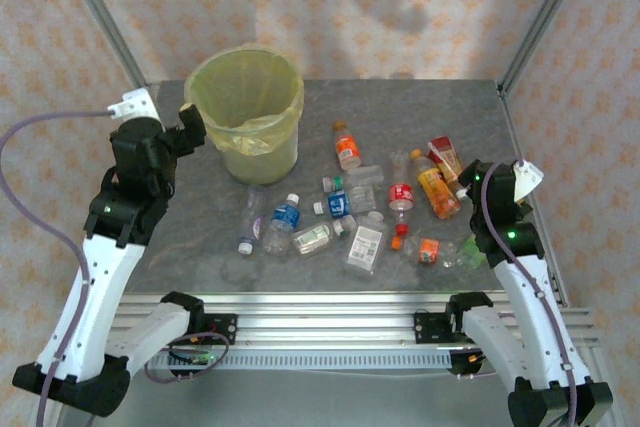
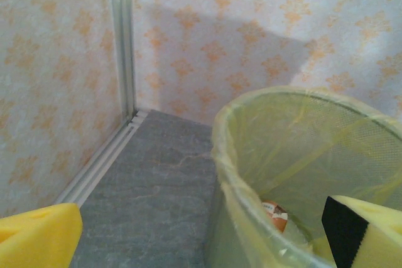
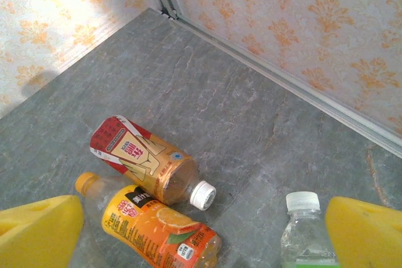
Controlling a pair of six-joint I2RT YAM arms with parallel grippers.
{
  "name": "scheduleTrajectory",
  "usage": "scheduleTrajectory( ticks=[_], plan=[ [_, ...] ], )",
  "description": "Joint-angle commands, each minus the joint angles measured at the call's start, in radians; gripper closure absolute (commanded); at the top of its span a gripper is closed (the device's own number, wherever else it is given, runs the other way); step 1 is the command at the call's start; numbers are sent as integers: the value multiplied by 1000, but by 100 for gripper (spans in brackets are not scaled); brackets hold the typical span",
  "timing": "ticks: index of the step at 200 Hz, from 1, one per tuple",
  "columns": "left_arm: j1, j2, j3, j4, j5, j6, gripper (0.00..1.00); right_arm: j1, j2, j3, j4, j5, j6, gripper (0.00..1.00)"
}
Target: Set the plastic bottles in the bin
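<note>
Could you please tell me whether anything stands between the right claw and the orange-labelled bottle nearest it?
Nothing visible does. The open right claw faces the orange-labelled bottle directly. A red-labelled bottle lies close beside it and a clear bottle to the other side, neither in the path.

Robot test cell in a lab: aluminium frame posts [image 1: 100, 17], patterned cloth walls [image 1: 350, 7], grey tabletop [image 1: 200, 237], mounting rail [image 1: 330, 327].

Bright, diffuse light fills every view. Soft grey shadows fall across the cream patterned back wall [image 1: 330, 7]. In the right wrist view, washed-out glare bleaches the wall's upper left, and the yellow foam pads [image 3: 38, 230] of the right claw [image 3: 202, 233] are blurred.
</note>
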Motion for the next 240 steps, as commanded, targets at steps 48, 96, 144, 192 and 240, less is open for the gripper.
scheduleTrajectory(
  ticks=[48,96,144,192,240],
  plan=[
    [-2,-228,-299,-29,36,-115,0,5,-17,-6,-44,16,23,1],
    [-2,-309,-446,-83,121,-193,0,5,-17,-9,-47,17,49,1],
    [-4,-350,-614,-61,281,-324,0,6,-21,-4,-59,33,52,1],
    [-19,-386,-772,-8,379,-433,0,4,-24,-7,-58,41,53,1],
    [-41,-349,-827,40,403,-446,2,5,-24,-10,-55,43,59,1]
  ],
)
